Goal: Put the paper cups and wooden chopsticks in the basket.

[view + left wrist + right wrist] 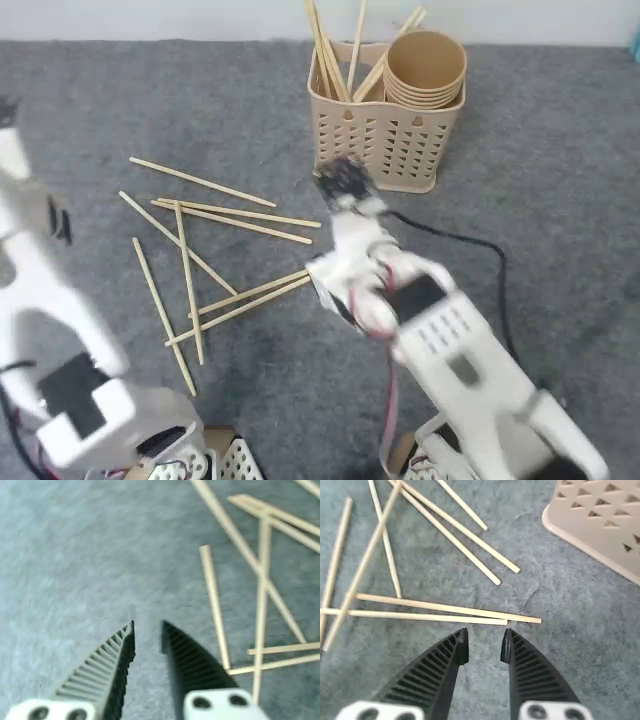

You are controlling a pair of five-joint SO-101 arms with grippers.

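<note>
Chopsticks (202,182) loose on worktop (560,200), left of centre
Right claw (485,634), a little open and holding nothing, hangs just short of nearest pair (470,612), which lies crosswise to it; basket (385,150) with paper cups (425,62) stands upper middle.

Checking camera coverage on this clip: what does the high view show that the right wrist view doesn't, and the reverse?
The high view adds the stacked paper cups and upright chopsticks already in the basket, the left arm and a black cable. The right wrist view adds a close look at the right gripper: jaws slightly apart, empty, tips near two loose chopsticks lying side by side. Shared: the basket's wall and more chopsticks scattered on the grey carpet.
</note>
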